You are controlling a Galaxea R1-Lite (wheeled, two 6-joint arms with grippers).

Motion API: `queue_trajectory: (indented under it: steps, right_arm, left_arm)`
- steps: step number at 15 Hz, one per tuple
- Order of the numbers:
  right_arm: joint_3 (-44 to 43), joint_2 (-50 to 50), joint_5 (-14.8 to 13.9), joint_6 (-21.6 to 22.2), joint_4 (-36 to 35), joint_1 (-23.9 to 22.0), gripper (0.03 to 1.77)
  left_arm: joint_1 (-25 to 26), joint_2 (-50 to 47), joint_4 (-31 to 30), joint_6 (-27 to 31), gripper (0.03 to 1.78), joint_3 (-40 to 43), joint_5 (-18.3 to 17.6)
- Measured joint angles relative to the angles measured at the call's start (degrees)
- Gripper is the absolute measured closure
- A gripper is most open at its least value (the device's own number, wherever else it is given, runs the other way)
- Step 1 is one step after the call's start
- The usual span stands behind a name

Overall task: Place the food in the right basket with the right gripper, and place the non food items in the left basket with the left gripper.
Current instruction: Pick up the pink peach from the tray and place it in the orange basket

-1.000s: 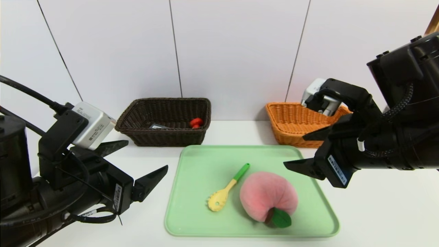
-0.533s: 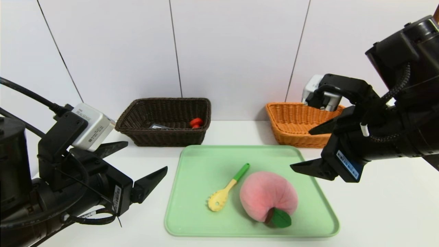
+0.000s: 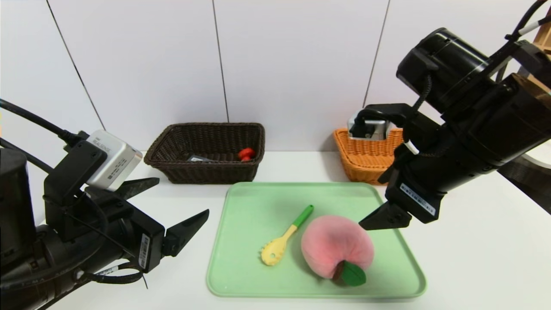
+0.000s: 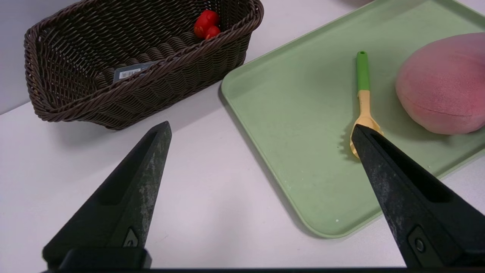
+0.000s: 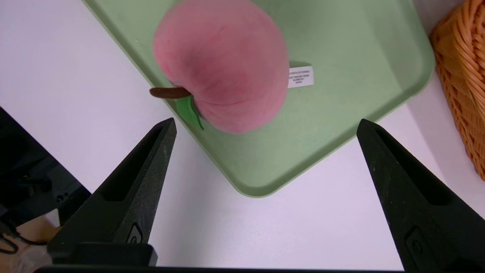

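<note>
Fingers of my right gripper (image 5: 265, 125) are spread wide and hold nothing, tilted down over the tray's (image 3: 254, 206) right edge, the peach (image 3: 336, 247) just at their 8 o'clock. Left gripper (image 3: 174, 198), fingers also apart, hangs at the tray's 9 o'clock. Spoon (image 3: 284, 237) lies beside the peach. Duck (image 3: 246, 153) and case (image 3: 199, 159) sit in the brown basket (image 3: 206, 172); the orange basket (image 3: 366, 163) is at 1 o'clock.

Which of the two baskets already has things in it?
The dark brown basket, on the left: it holds a red duck and a grey case. No contents show in the orange basket.
</note>
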Motion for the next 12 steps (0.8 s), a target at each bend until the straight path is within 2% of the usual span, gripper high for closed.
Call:
queue_trajectory:
  steps: [2,4,5,9,12]
  right_arm:
    - [-4.6,3.1,1.7,-1.0,3.5,0.0,0.13]
    - [-7.2,5.3,6.7,-4.9,4.6,-0.4,0.12]
    - [-7.7,6.1,8.5,-8.2,5.4,-0.8,0.12]
    - [-8.4,7.5,9.5,-22.3,9.4,-2.6,0.11]
    - [-8.3,7.7,9.5,-30.0,10.8,-3.3,0.11]
  left_arm:
    - [0.0,0.0,0.0,0.0,0.12,-0.1,0.0]
    - [0.0,0.1,0.0,0.0,0.12,-0.1,0.0]
    - [0.0,0.1,0.0,0.0,0.12,-0.2,0.0]
    - [0.0,0.0,0.0,0.0,0.12,0.0,0.0]
    - [0.0,-0.2,0.0,0.0,0.12,0.1,0.0]
